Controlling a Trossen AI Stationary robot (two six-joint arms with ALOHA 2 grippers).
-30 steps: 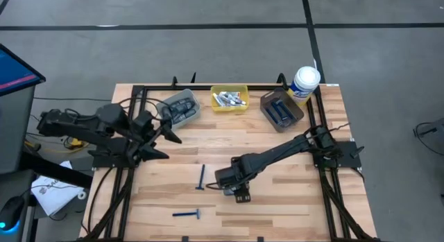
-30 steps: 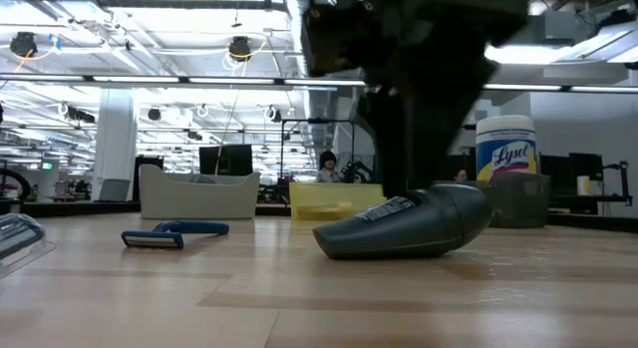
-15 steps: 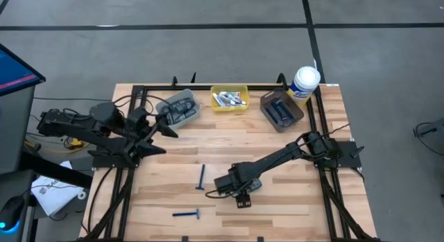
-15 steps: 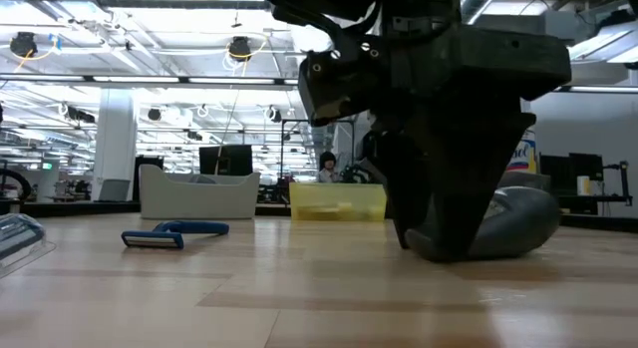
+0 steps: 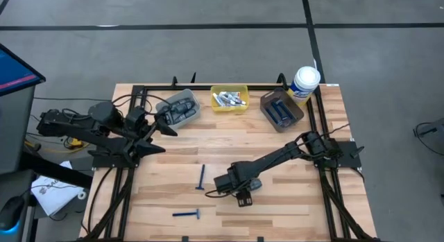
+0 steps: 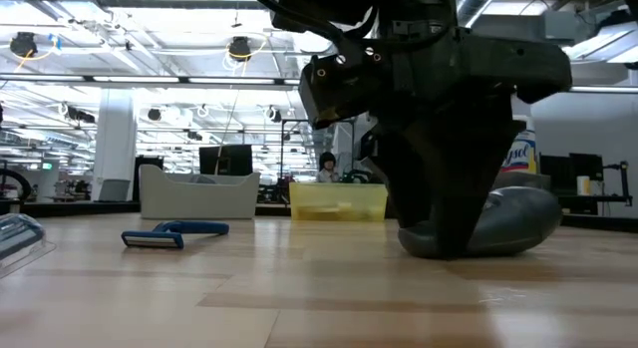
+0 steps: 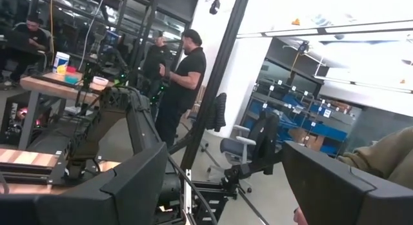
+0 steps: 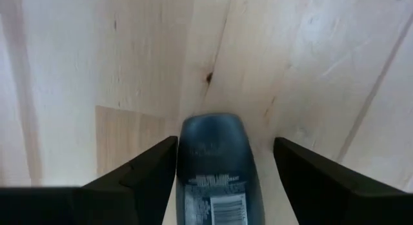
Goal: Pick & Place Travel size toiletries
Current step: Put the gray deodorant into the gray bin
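On the table (image 5: 291,152) lie two thin blue razors: one razor (image 5: 202,177) near the middle and a second razor (image 5: 186,214) near the front edge. One dark grey oval pod (image 5: 252,184) lies loose on the wood. Three bins stand along the far edge: one grey bin (image 5: 179,107) holding several dark pods, one yellow bin (image 5: 229,98) holding a cluster of small tubes too small to count, and one brown bin (image 5: 281,110) holding dark blue items, seemingly three. One white wipes canister (image 5: 304,83) stands at the far right corner. Two robot arms are present.
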